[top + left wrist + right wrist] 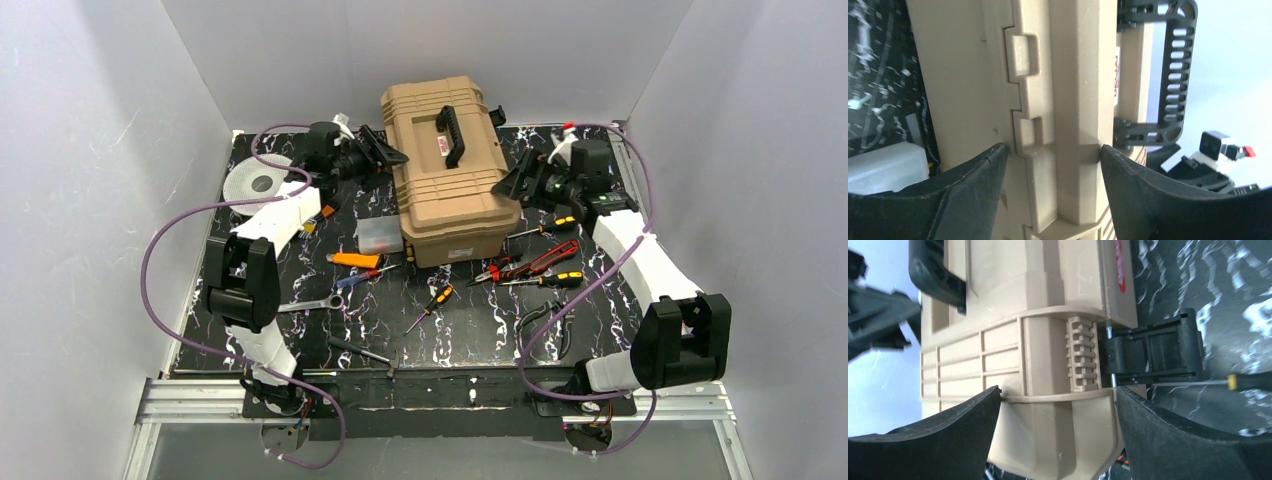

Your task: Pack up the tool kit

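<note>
label: red-and-white sticker [1118, 265] sitting on the toolbox [450, 170] lid beside the handle [452, 135] | lettering: blurring too much to read | other text: nothing showing legibly

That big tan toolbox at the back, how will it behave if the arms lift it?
The toolbox looks rigid: ribbed hard-plastic walls shouldn't flex. Probably bulky but not very heavy, since the tools lie outside it on the table. Its smooth sides might slip under a side grip, so it could tilt.
</note>
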{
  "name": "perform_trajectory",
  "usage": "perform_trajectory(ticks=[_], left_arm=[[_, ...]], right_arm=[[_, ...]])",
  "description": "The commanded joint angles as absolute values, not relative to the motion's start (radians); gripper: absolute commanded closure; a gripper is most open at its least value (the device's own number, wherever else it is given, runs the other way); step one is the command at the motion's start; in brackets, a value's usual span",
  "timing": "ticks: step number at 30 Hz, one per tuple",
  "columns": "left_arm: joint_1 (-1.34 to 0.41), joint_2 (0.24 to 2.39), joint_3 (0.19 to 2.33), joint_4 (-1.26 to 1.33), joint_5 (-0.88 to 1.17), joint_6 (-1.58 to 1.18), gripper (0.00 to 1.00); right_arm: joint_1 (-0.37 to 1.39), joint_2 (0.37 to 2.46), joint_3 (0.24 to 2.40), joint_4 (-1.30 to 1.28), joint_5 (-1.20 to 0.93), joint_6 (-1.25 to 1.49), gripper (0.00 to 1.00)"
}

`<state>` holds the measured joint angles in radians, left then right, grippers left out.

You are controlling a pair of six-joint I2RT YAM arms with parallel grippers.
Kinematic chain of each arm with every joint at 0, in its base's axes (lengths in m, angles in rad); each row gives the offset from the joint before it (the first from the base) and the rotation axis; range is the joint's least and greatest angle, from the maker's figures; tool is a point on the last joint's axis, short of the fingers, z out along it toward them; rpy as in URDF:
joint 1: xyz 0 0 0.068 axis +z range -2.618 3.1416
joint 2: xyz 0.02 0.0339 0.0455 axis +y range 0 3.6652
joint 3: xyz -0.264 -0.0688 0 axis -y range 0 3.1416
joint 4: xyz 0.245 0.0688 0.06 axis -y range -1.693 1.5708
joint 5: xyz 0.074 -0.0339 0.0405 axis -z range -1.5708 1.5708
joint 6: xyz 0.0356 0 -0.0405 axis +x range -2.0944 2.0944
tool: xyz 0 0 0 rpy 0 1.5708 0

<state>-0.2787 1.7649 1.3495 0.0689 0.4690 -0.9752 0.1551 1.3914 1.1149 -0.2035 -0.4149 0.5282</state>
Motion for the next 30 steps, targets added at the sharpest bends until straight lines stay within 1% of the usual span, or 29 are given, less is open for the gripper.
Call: perform_trajectory(ticks=[1, 5, 12, 16, 19, 21, 24, 28, 30], left_arm=[[-0.224, 1.745, 1.331, 0.069, 0.464, -0.938, 0.34], [-0.209, 1.733, 1.304, 0.072, 0.477, -0.926, 0.35], [-0.289, 1.752, 1.303, 0.091, 0.5, -0.933, 0.36], [-0.349, 1.741, 1.288, 0.09, 0.495, -0.923, 0.36], [-0.358, 1.707, 1.266, 0.076, 0.51, -0.897, 0.34], [-0.358, 1.669, 1.257, 0.022, 0.509, -0.842, 0.31], [-0.355, 1.604, 1.248, -0.116, 0.449, -0.75, 0.27], [-0.332, 1.521, 1.218, -0.179, 0.383, -0.734, 0.14], [-0.319, 1.504, 1.233, -0.223, 0.34, -0.713, 0.09]], right_arm=[[0.308, 1.399, 1.093, -0.271, -0.548, 0.594, 0.11], [0.337, 1.403, 1.089, -0.258, -0.53, 0.606, 0.11], [0.332, 1.384, 1.136, -0.346, -0.457, 0.572, 0.11], [0.316, 1.329, 1.093, -0.364, -0.418, 0.566, 0.11], [0.318, 1.28, 1.048, -0.369, -0.413, 0.55, 0.11], [0.335, 1.242, 1.013, -0.377, -0.405, 0.54, 0.11], [0.372, 1.188, 0.967, -0.389, -0.385, 0.538, 0.11], [0.388, 1.14, 0.924, -0.385, -0.388, 0.556, 0.11], [0.387, 1.121, 0.926, -0.394, -0.376, 0.556, 0.11]])
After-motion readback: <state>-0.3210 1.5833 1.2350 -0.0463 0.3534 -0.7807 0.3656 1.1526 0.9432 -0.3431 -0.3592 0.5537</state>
